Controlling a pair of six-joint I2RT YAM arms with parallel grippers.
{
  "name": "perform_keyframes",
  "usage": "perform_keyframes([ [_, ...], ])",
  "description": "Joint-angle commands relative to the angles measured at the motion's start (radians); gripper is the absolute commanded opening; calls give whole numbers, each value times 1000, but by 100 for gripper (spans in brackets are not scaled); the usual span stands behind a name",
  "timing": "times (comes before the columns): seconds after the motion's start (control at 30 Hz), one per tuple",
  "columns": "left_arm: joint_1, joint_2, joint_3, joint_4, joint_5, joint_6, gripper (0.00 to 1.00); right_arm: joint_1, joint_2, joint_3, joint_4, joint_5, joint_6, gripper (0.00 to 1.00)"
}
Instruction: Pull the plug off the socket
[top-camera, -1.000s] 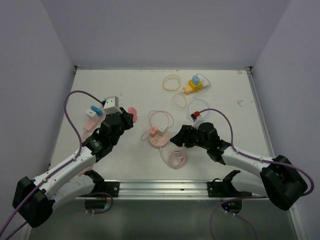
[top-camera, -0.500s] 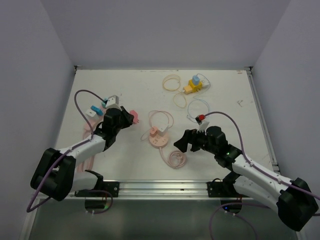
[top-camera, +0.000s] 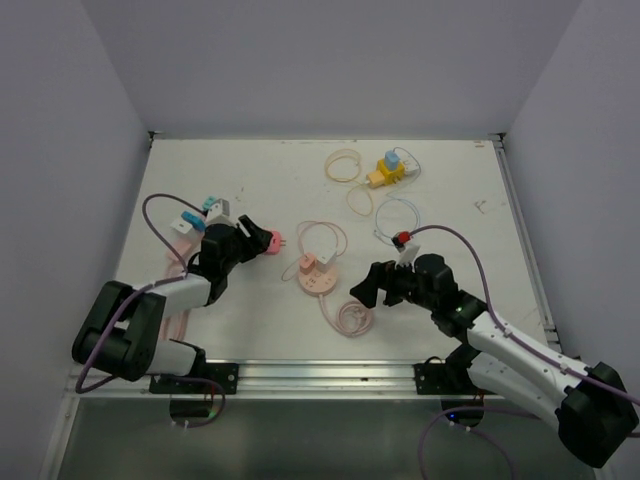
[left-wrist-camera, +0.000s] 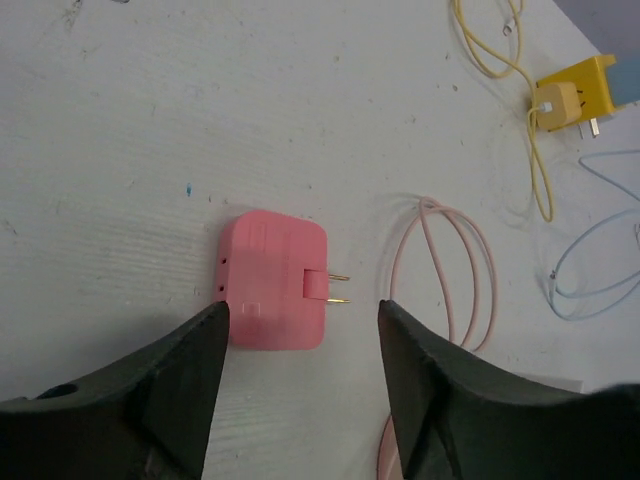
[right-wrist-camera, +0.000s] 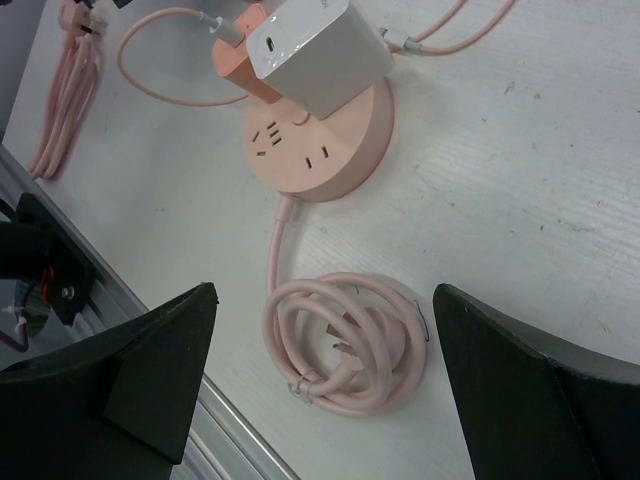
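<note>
The pink plug (left-wrist-camera: 272, 280) is seen lying flat on the table (left-wrist-camera: 200, 120), its two prongs (left-wrist-camera: 338, 288) bare and pointed toward the round socket (right-wrist-camera: 322, 150), from which it is well apart; the pull is therefore judged done for this plug. The left claw (top-camera: 248, 243) is held low over it, with the jaws about half parted on either side of the plug. Nothing is gripped, which suggests the plug is being left where it lies. The right claw (right-wrist-camera: 322, 292) is held wide apart and empty just short of the socket, above the coiled cord (right-wrist-camera: 345, 345), a place from which the base could be steadied. A white charger (right-wrist-camera: 318, 48) and an orange adapter (right-wrist-camera: 238, 52) are still seated on the socket.
</note>
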Motion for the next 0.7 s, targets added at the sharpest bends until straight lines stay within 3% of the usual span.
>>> perform_keyframes([
  [0.0,7,-88,-10,26,10,11,67,-3,19,-1,11,-11,-11,94],
  [0.03,7,-128,-10,-13,10,26,75,-3,28,0,24,-11,-4,94],
  [0.17,5,-234,16,-153,10,78,91,-3,68,5,63,-12,38,93],
  [0.37,-36,-400,87,-379,45,208,92,-3,99,-1,100,9,79,92],
  [0.5,-184,-454,153,-492,-34,284,90,-3,125,10,104,38,102,91],
  [0.67,-346,-388,292,-626,-100,363,90,-3,166,13,110,78,144,89],
])
